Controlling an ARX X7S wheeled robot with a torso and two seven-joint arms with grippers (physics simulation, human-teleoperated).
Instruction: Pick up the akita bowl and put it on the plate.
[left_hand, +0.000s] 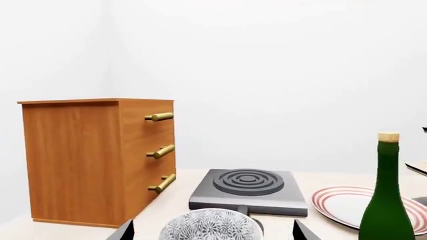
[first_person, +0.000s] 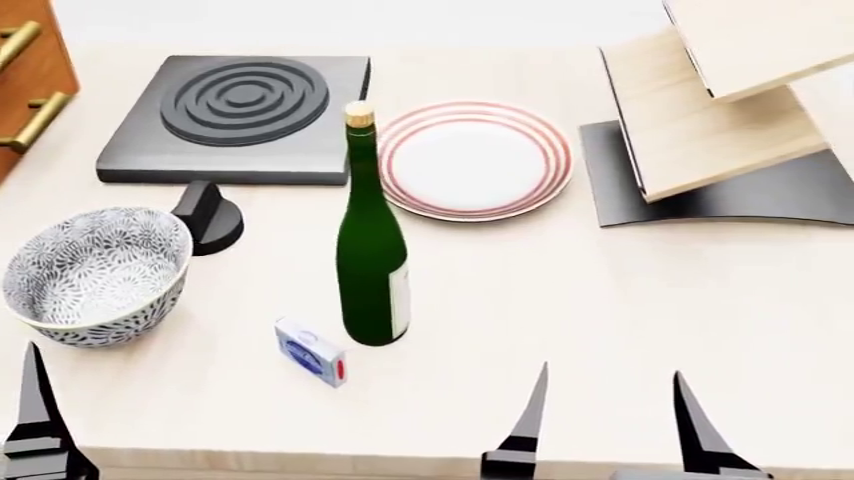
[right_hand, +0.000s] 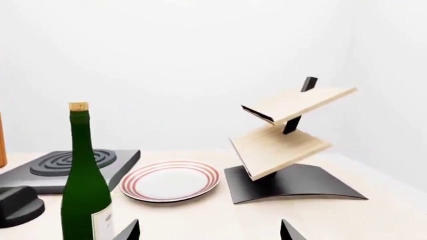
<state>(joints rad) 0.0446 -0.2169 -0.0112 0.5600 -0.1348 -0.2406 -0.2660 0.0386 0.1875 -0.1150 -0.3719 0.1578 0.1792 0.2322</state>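
The akita bowl (first_person: 94, 275), grey floral with a pale rim, stands upright at the table's near left. The left wrist view shows the akita bowl (left_hand: 210, 226) just ahead of my open left gripper (left_hand: 213, 221), in line with the gap between its fingers, not held. Only one of that gripper's fingers (first_person: 38, 400) shows in the head view. The plate (first_person: 475, 158), white with red rings, lies further back near the middle, behind the bottle. In the right wrist view the plate (right_hand: 170, 181) lies well ahead of my right gripper (right_hand: 210, 221). That right gripper (first_person: 611, 372) hangs open and holds nothing at the front edge.
A tall green bottle (first_person: 371, 250) stands between bowl and plate, a small box (first_person: 310, 352) at its foot. Behind the bowl are a black knob (first_person: 207, 218) and the dark stove burner (first_person: 240, 115). A wooden drawer cabinet (left_hand: 100, 160) stands far left, a tilted wooden rack (first_person: 707, 110) far right.
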